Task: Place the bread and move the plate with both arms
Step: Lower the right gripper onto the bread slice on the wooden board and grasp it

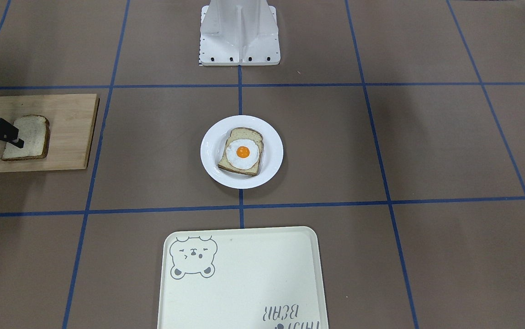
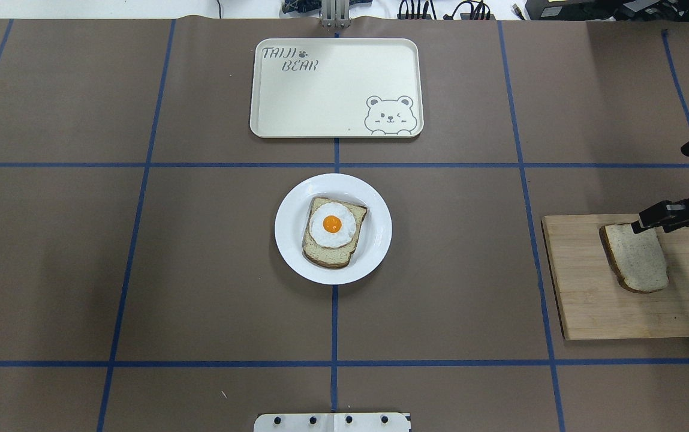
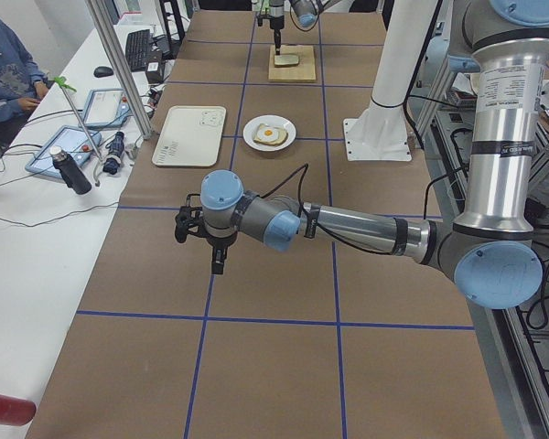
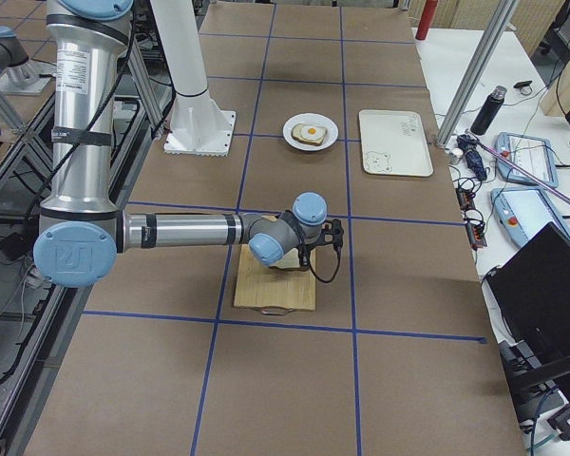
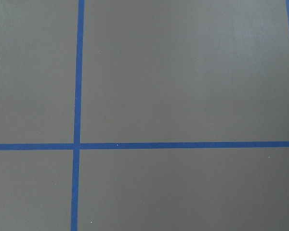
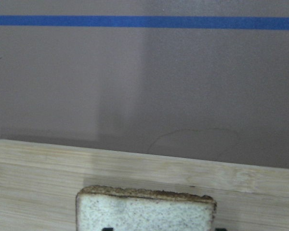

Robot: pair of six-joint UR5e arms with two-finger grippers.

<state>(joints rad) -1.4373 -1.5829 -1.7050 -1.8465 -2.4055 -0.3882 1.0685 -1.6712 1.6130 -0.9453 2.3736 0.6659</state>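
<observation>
Right gripper at the bread, left gripper far off over bare table

The right gripper (image 1: 12, 136) reaches the near edge of the bread (image 2: 638, 258) on the wooden board (image 2: 596, 300). Its wrist view shows two dark tips low against the slice, but I cannot tell whether it is gripped. The plate (image 2: 287, 240), carrying an egg-topped slice (image 2: 332, 231), lies well apart, between the grippers. Only the left side view shows the left gripper (image 3: 217, 265) pointing down; it is open.
</observation>
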